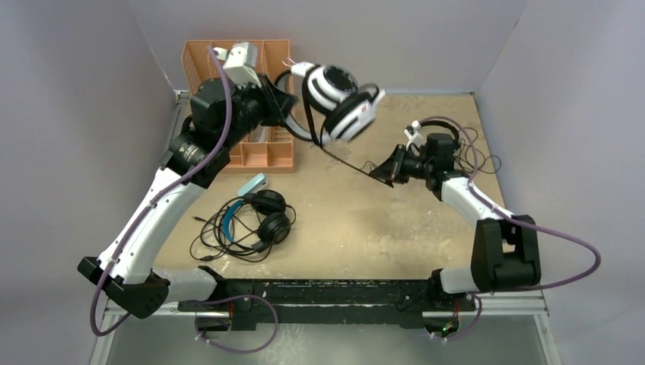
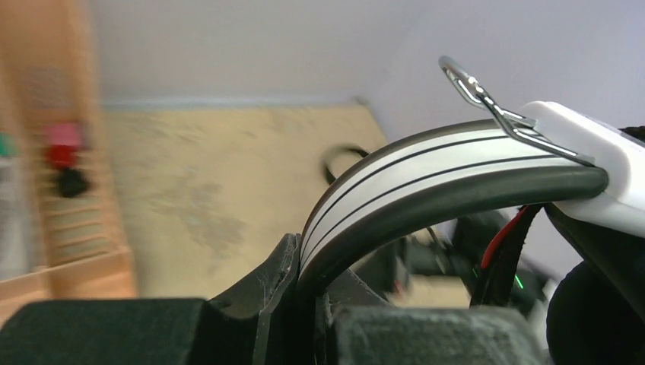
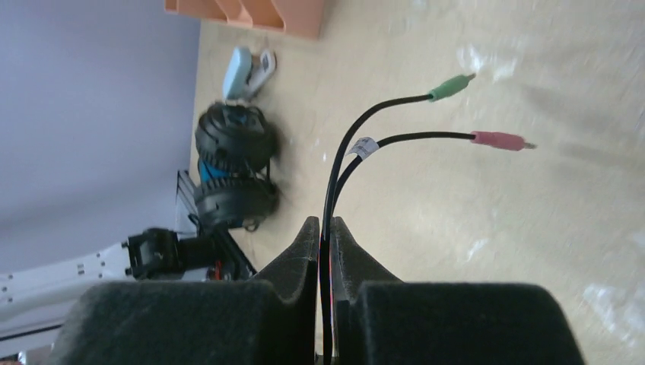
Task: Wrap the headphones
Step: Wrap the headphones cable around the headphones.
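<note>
We see the white-and-black headset (image 1: 342,103) held up off the bench (image 1: 426,251), over the middle of its far edge, with the ear cups smeared by blur in the overhead view. The left jaws are clamped on its striped headband (image 2: 426,179), which arches out of them in the left wrist view. The ear cup at that picture's right edge is cut off. Its thin black cable (image 1: 346,158) runs down to the right jaws, which are pressed together on it. Past them it splits to a green plug (image 3: 452,86) and a pink plug (image 3: 498,140), seen against the bench. The blue-banded headset (image 1: 255,217) lies toward the near left corner amid its loose cord, just beside a pale blue object (image 1: 252,184) we cannot identify. A slim black headset (image 1: 449,124) near the right edge is mostly hidden behind the right arm (image 1: 456,190). The orange crate (image 1: 270,156) in the far left corner is partly covered by the left arm (image 1: 152,220), and its contents are too blurred to make out.
</note>
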### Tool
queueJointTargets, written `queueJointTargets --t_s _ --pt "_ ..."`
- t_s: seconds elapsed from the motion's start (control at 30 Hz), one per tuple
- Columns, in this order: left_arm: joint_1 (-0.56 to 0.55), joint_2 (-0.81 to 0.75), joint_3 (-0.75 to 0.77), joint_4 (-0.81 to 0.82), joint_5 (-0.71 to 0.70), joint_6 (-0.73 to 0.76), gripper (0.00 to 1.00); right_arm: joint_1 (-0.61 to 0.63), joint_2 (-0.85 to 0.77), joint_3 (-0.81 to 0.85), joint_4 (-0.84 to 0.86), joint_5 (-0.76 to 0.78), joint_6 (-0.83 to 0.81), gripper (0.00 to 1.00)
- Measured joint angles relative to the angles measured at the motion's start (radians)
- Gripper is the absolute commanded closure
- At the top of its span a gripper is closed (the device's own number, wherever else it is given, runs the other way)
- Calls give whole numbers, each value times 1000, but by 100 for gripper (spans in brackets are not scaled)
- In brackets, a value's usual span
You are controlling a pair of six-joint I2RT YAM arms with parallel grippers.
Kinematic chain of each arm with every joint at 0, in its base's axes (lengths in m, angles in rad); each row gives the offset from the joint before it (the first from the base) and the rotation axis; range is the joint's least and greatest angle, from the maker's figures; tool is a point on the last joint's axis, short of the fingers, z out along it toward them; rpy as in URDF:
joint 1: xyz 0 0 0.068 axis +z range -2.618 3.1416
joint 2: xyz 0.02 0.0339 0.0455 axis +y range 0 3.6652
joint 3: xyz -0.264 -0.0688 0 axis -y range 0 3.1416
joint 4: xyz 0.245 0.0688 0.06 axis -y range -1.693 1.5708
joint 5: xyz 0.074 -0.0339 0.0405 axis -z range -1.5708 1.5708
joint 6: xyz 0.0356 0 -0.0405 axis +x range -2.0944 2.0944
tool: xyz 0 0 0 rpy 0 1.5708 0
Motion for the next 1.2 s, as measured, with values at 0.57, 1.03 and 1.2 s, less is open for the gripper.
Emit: queueJointTargets --t_s 0.57,1.03,1.2 --pt "-472 167 -257 -152 -281 398 100 -204 236 675 -8 -38 115 100" --pt "-378 424 -248 -13 -429 134 100 -182 141 667 231 -116 349 100" --pt "-273 425 -250 -18 -404 10 100 -117 85 623 252 -95 374 100"
